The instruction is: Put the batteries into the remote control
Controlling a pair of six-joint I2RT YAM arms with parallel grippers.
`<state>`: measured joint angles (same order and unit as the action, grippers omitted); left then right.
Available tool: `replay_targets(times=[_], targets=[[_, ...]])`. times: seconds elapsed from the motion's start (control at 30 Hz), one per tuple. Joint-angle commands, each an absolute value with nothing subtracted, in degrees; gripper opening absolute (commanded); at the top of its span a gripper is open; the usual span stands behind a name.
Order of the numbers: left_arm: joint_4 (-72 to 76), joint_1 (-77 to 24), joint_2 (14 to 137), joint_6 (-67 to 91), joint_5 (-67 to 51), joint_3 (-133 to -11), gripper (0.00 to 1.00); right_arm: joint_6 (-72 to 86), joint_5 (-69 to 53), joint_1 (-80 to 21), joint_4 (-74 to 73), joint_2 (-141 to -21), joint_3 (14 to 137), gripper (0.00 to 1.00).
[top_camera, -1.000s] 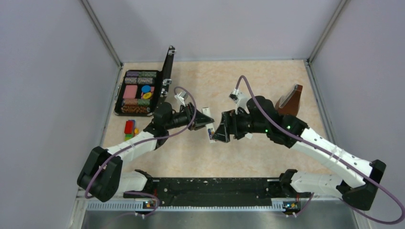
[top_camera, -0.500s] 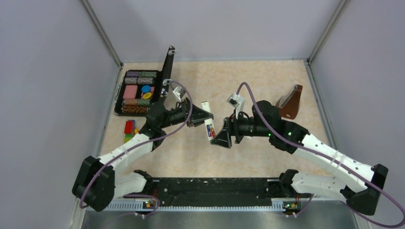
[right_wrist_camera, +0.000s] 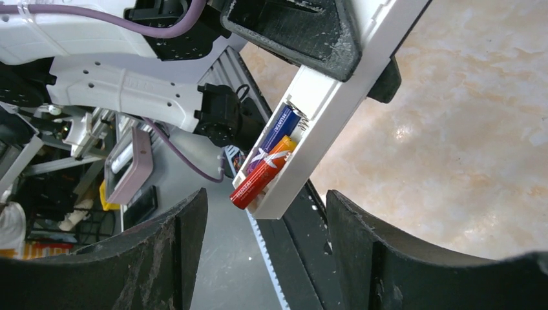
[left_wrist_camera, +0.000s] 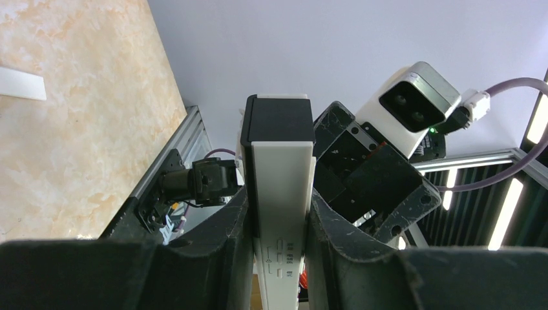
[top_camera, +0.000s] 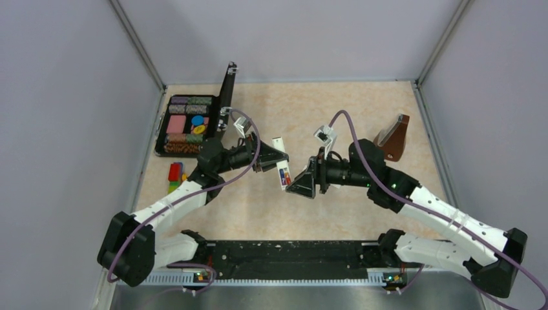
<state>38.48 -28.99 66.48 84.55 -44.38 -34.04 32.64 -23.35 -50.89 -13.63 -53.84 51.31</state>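
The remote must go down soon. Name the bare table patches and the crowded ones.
Bare: the far strip between chip case and metronome; the near patch ahead of the black base rail. Crowded: centre, where left gripper, remote control and right gripper meet; left edge by the toy blocks.

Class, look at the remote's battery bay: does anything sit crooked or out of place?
Yes. The red battery looks askew in the remote control held by the left hand: its lower end juts out of the bay, while the purple battery beside it sits flat. The right hand is open.
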Motion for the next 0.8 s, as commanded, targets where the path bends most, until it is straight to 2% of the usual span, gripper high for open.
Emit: replay_targets(times=[0.0, 0.23, 0.77], targets=[[40.8, -29.3, 64.5, 84.9, -45.4, -36.9, 0.0, 35.8, -26.3, -48.3, -7.1, -50.7, 49.3, 0.65], [40.8, -29.3, 64.3, 84.9, -45.6, -36.8, 0.0, 36.7, -26.9, -47.2, -5.9, -51.0, 48.1, 0.6], [39.1, -29.5, 64.1, 85.0, -45.6, -37.8, 0.0, 37.2, -23.1, -46.7, -5.3, -52.5, 47.6, 0.56]])
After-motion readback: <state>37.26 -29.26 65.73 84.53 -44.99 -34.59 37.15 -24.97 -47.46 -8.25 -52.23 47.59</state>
